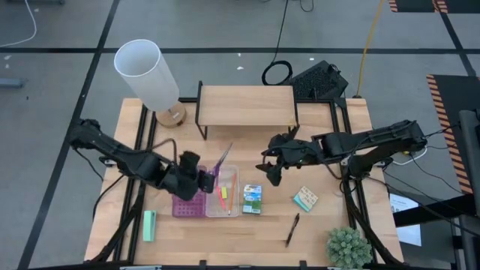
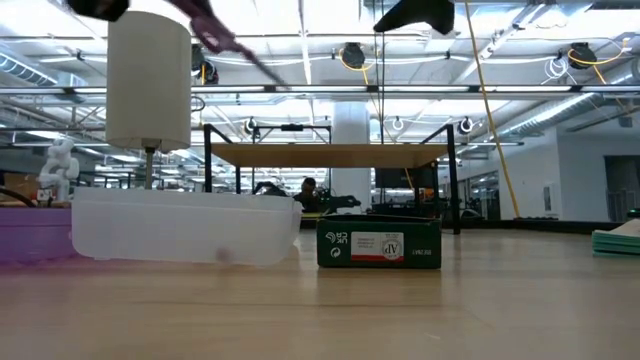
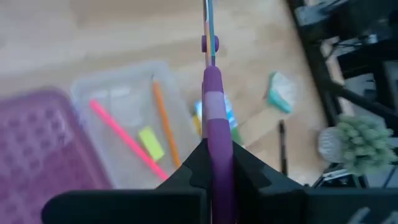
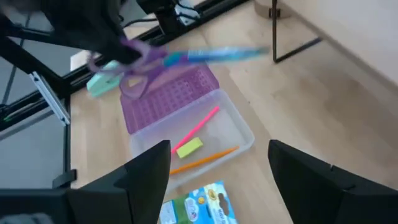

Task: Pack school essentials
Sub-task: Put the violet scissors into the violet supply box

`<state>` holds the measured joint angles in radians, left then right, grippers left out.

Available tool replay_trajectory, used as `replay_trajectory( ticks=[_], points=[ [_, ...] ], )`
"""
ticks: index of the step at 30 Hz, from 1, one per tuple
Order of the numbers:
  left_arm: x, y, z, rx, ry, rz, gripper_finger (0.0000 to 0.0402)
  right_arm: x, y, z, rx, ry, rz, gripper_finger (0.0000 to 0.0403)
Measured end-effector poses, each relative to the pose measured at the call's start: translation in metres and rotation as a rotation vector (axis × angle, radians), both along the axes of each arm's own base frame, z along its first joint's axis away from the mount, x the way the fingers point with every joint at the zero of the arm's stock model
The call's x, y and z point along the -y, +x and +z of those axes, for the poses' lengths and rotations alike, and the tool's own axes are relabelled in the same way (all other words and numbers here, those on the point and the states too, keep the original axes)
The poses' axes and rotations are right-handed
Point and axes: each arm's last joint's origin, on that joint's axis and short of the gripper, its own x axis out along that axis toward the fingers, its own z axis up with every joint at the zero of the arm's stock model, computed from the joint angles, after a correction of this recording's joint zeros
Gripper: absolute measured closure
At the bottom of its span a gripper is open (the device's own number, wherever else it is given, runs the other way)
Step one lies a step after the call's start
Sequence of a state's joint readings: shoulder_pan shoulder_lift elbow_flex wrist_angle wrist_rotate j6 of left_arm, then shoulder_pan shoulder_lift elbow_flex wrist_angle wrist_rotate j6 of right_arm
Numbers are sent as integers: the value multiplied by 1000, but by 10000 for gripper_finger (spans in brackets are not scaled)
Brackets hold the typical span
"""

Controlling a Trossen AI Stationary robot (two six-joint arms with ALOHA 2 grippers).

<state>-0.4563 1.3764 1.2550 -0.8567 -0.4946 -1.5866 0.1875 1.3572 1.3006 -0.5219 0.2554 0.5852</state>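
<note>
On your far left, the mint-green block (image 1: pixel 149 225) lies near the front edge of the desk (image 1: pixel 322 229). Just right of it, your left gripper (image 1: pixel 204 180) hangs above the purple studded case half (image 1: pixel 187 202), its jaws closed on the handles of the purple-blue scissors (image 1: pixel 222 160), whose blades point up and away toward the wooden shelf (image 1: pixel 246 105). Beside the purple half, the clear case half (image 1: pixel 223 196) holds a pink pencil (image 4: pixel 198 127), an orange pencil (image 4: pixel 203 160) and a small yellow piece (image 4: pixel 189 147). Just right of it lies the green-blue packet (image 1: pixel 253 199); in the low view its dark green side carries a white label, but you cannot read the small print. Your right gripper (image 1: pixel 271 168) hovers above the desk behind the packet, jaws spread wide and holding nothing. Further right, the black pen (image 1: pixel 292 229) lies near the front edge, with the small teal-beige pad (image 1: pixel 305 199) just behind it. A potted plant (image 1: pixel 349 248) sits at the front right corner.
</note>
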Motion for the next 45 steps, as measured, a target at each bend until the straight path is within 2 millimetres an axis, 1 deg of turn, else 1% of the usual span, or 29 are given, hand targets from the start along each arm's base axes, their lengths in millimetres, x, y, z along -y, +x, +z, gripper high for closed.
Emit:
replay_trajectory(
  ticks=[5, 8, 15, 20, 24, 33, 35, 37, 39, 41, 45],
  points=[
    [20, -1, -19, -25, -55, 39, 376, 3, -9, 10, 25, -45, 30, 146],
    [30, 4, -28, -18, -107, 47, 377, 4, -14, 15, 42, -70, 46, 150],
    [45, 19, -54, -69, -193, 83, 378, 5, -16, 17, 45, -110, 72, 151],
    [50, 30, -71, -116, -233, 105, 379, 7, -16, 17, 39, -119, 72, 152],
    [47, 34, -76, -137, -250, 108, 379, 8, -16, 16, 35, -122, 73, 152],
    [24, 46, -76, -142, -203, 117, 379, 8, -19, 18, 29, -117, 70, 152],
    [20, 51, -82, -141, -194, 118, 379, 9, -21, 20, 39, -109, 65, 152],
    [16, 52, -91, -149, -186, 113, 379, 9, -23, 22, 59, -75, 41, 152],
    [14, 56, -99, -115, -200, 101, 379, 9, -25, 25, 75, -32, 14, 152],
    [14, 60, -102, -63, -226, 96, 376, 10, -28, 28, 96, 14, -12, 152],
    [13, 59, -105, -57, -184, 95, 363, 9, -38, 38, 138, 116, 4, 152]
  ],
)
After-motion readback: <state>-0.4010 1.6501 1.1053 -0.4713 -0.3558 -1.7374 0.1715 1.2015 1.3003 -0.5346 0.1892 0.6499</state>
